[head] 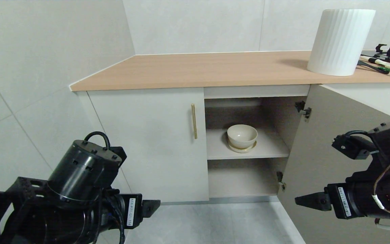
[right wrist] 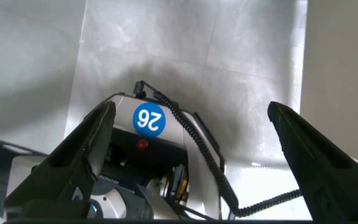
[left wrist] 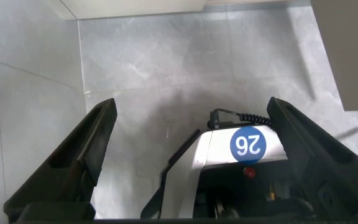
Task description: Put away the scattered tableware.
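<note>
The left tool (left wrist: 191,102) and right tool (right wrist: 191,111) hang low, jaws apart and empty, the right nearer the open door (head: 317,156), the bowl (head: 242,135) shelved ahead.

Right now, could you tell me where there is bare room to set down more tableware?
The lower shelf is bare. On the upper shelf, a strip lies free right of the bowl. The countertop is free left of the white container; tools crowd its right end.

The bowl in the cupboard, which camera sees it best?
The head view: the bowl sits on a small plate on the cupboard's upper shelf, door open. Both wrist views face floor tiles instead.
</note>
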Tool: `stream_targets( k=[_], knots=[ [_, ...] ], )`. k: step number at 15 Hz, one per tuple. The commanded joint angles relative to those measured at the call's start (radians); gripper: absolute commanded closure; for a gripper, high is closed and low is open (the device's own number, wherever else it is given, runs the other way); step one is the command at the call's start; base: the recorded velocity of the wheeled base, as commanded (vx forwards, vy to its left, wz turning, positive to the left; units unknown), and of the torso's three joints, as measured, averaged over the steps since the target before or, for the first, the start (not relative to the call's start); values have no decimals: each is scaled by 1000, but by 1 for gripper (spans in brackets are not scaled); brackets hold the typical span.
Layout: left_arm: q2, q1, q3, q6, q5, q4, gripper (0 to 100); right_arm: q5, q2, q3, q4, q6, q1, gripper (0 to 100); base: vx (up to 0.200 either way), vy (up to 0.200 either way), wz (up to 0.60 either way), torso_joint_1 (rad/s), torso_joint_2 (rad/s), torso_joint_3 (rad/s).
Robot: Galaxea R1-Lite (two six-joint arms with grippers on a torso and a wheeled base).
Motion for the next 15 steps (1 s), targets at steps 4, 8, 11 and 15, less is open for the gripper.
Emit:
stream_targets(
  k=[4, 8, 11, 15],
  knots=[
    [7, 0, -2, -2, 2, -5, 0, 0, 0, 1, 3, -1, 0, 0, 0, 0, 0, 0, 0, 0],
    [9, 0, 2, 1, 5, -3, 0, 5, -57, 29, 6, -44, 2, 0, 0, -100, 0, 2, -1, 1],
    [10, 0, 2, 1, 5, -3, 0, 14, -152, 56, 87, -159, 22, 0, 0, -200, 0, 2, 4, 4],
    [12, 0, 2, -1, 5, -3, 0, 14, -249, -11, 397, -245, 108, 0, 0, -200, 0, 4, 2, 1]
  ],
)
